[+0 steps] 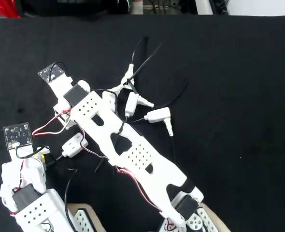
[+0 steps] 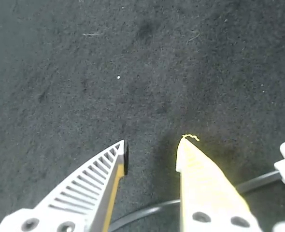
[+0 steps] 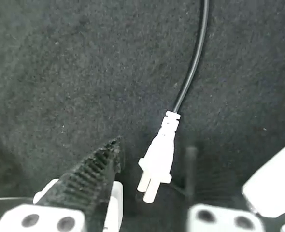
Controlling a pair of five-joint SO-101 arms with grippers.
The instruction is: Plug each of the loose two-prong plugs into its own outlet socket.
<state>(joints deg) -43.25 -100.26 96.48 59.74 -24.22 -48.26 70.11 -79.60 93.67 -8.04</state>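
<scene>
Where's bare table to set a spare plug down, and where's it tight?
Bare black cloth all along the right, past the angled plug, and the far strip beyond the cables. Crowded mid-table: plugs, cables and the right arm overlap.

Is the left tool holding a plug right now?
No, the left tool is open over the black cloth, with no plug between its fingers.
</scene>
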